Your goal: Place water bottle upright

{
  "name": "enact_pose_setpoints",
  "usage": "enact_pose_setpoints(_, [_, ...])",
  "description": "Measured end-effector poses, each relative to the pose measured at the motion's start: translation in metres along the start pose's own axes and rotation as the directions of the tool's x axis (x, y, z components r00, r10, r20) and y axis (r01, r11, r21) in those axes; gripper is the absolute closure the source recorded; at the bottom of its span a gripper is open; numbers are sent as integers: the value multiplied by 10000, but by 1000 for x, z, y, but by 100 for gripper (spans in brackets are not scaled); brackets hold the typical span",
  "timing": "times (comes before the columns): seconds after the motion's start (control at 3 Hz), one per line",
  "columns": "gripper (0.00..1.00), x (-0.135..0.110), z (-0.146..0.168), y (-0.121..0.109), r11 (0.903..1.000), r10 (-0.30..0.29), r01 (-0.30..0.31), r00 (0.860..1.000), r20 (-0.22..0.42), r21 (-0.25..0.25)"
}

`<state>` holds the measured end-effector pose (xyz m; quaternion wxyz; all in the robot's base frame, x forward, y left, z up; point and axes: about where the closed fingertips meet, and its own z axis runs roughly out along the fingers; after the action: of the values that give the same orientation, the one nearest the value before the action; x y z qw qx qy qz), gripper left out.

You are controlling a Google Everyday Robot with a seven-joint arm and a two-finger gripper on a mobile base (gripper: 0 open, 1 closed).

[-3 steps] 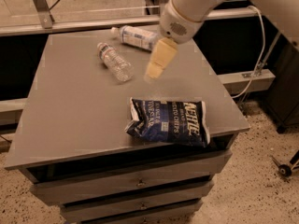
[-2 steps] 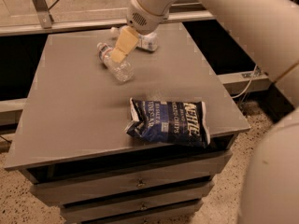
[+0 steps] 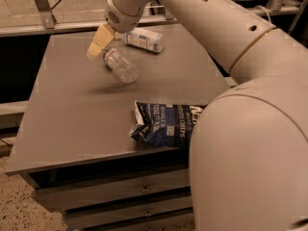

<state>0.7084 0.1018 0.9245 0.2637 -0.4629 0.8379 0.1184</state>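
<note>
Overhead, the arm [image 3: 192,13] slants down-left, gripper [image 3: 95,51] at the neck of the water bottle [image 3: 122,67]; grip state unclear.

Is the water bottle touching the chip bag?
Apart. Camera view shows bare table between water bottle and chip bag; the gripper is at the bottle's cap end.

The pale arm [image 3: 240,129] fills the right foreground with a bulky, rounded joint. From there it runs up and leftward across the view to a vented wrist [image 3: 121,13]. The tan claw [image 3: 97,44] angles down and to the left from the wrist, above the far part of the surface [image 3: 72,109].
</note>
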Motion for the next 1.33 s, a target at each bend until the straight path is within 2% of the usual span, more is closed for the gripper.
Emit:
enact_pose_setpoints(0.33, [0, 0, 26, -18, 9932, 988, -958, 9941, -447, 659])
enact_pose_setpoints(0.67, [0, 5, 45, -29, 9804, 1690, -1592, 9823, -809, 1158])
enact_pose_setpoints(1.0, [2, 8, 69, -27, 9634, 2338, -2081, 9607, -1497, 1688])
enact_pose_setpoints(1.33, [3, 12, 84, -22, 9507, 2762, -2329, 9363, -2170, 2048])
